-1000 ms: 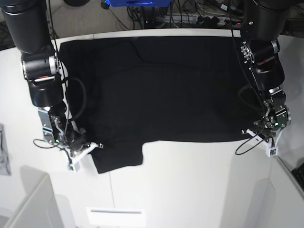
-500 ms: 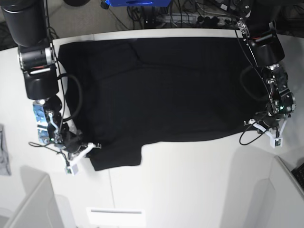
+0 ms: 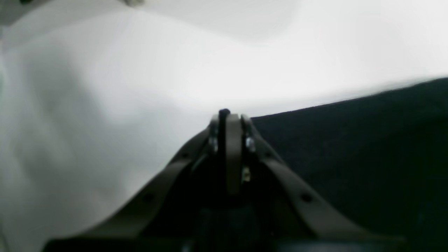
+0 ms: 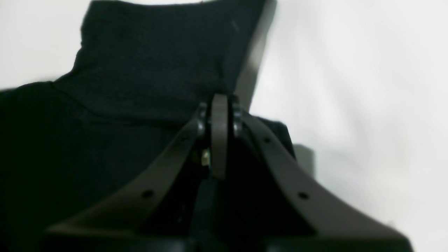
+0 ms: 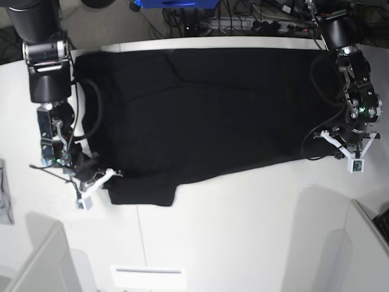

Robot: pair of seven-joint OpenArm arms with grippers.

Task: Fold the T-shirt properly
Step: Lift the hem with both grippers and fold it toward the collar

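The black T-shirt (image 5: 206, 109) lies spread on the white table (image 5: 243, 231), plain side up. My left gripper (image 5: 340, 149) is at the shirt's near right corner. In the left wrist view the gripper (image 3: 229, 117) is shut with a sliver of black cloth between the fingers, and the T-shirt (image 3: 350, 150) runs off to its right. My right gripper (image 5: 102, 181) is at the near left sleeve. In the right wrist view the gripper (image 4: 219, 105) is shut on the T-shirt (image 4: 140, 70), whose sleeve reaches ahead of the fingers.
A small grey cloth scrap (image 5: 5, 201) lies at the table's left edge. Cables (image 5: 243, 18) run behind the far edge. White raised panels stand at the near left (image 5: 36, 261) and near right (image 5: 364, 243).
Both grippers have moved outward and toward the far side. The shirt's near corners came with them, and its near edge now slants up to the right.
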